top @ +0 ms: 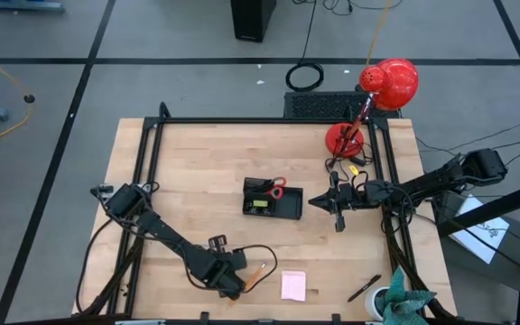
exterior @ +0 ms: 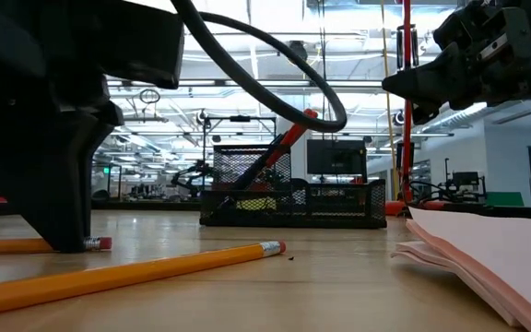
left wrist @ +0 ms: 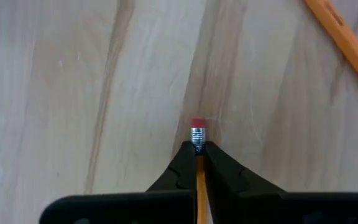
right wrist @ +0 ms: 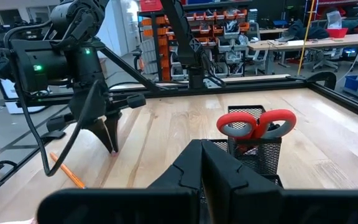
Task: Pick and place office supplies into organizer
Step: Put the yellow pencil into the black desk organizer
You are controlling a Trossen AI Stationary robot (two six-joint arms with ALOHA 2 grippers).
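gripping a yellow pencil [left wrist: 198,186] near its eraser end, the left hand [left wrist: 197,163] is pinched shut on it low against the desk [left wrist: 73,93], fingers pointing down. next it must lift and carry to the organizer [top: 273,200], well ahead. a second pencil [left wrist: 344,46] lies just beside. the right hand [top: 336,217], closed and empty, hovers beside the organizer.

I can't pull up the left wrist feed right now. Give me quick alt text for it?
The left gripper is closed on a pencil lying on the wooden table, its fingers pinching the shaft just behind the metal ferrule and red eraser. A second orange pencil lies loose, diagonally across one corner of the view.
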